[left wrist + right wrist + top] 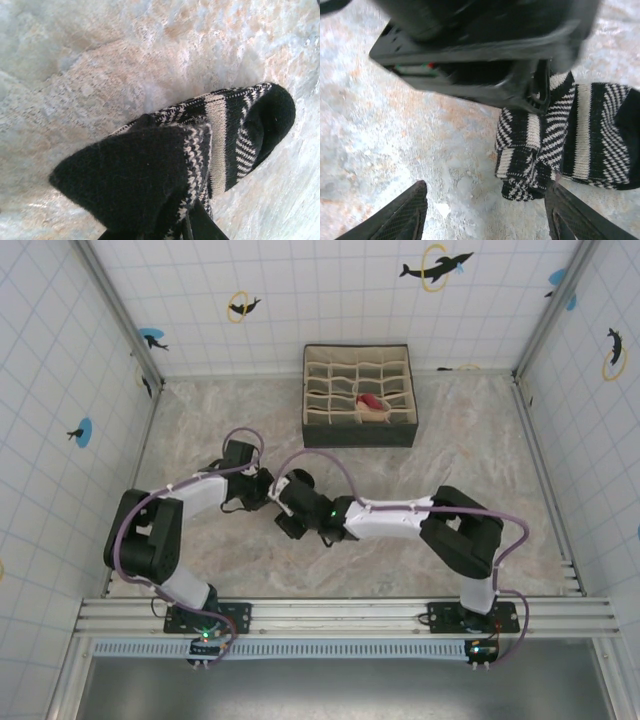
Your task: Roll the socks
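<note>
The black striped sock (225, 130) lies on the marbled table (480, 450) right where the two arms meet, partly rolled, its near end bunched into a thick fold. The left gripper (258, 490) looks clamped on that bunched end, with fabric spilling over its fingers in the left wrist view. The right gripper (487, 220) stands wide apart with nothing in it, one finger on either side of the rolled part and just short of it. The peach sock (372, 403) sits in a cell of the divided box (358, 435) at the back, so I'd say that one is done. To roll this one well, I reckon the left should hold the roll tight and low on the table while the right comes in square over the fold and pinches through every layer, since a loose nip would let it spring open
</note>
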Robot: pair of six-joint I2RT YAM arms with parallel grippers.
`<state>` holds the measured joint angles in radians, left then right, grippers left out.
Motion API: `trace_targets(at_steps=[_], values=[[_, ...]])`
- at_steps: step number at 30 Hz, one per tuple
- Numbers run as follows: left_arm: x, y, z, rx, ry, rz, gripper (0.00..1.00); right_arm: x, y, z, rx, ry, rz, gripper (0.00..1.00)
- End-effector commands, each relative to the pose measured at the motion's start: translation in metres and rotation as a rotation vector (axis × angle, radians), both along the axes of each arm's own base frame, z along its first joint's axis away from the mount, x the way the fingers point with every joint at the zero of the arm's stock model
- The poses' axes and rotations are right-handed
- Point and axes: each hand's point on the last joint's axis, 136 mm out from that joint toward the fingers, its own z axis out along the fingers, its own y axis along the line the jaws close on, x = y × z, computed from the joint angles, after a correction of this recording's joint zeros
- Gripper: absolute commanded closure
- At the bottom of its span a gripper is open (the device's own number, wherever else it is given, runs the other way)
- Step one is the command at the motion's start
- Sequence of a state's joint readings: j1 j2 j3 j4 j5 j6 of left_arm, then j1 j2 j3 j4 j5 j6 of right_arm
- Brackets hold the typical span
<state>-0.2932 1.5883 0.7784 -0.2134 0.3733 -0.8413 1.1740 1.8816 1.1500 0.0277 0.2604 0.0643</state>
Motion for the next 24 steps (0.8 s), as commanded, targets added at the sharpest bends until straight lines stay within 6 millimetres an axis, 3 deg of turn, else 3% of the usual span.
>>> trace_targets(at_steps=[1,3,8,16,24], values=[[-0.032,0.019,-0.018,0.058,0.119,0.005,1.0,0.014,-0.015,0.013,-0.11,-0.274,-0.051,0.36],[-0.036,0.02,-0.018,0.043,0.125,0.008,1.0,0.009,-0.013,0.014,-0.141,-0.374,-0.051,0.32],[-0.044,0.021,-0.019,0.02,0.142,0.01,1.0,0.004,-0.003,0.003,-0.182,-0.483,-0.021,0.34],[-0.051,0.021,-0.017,0.009,0.146,0.012,1.0,0.007,0.016,-0.014,-0.168,-0.485,0.017,0.35],[-0.058,0.019,-0.017,-0.021,0.149,0.016,1.0,0.015,0.021,-0.028,-0.108,-0.387,0.024,0.36]])
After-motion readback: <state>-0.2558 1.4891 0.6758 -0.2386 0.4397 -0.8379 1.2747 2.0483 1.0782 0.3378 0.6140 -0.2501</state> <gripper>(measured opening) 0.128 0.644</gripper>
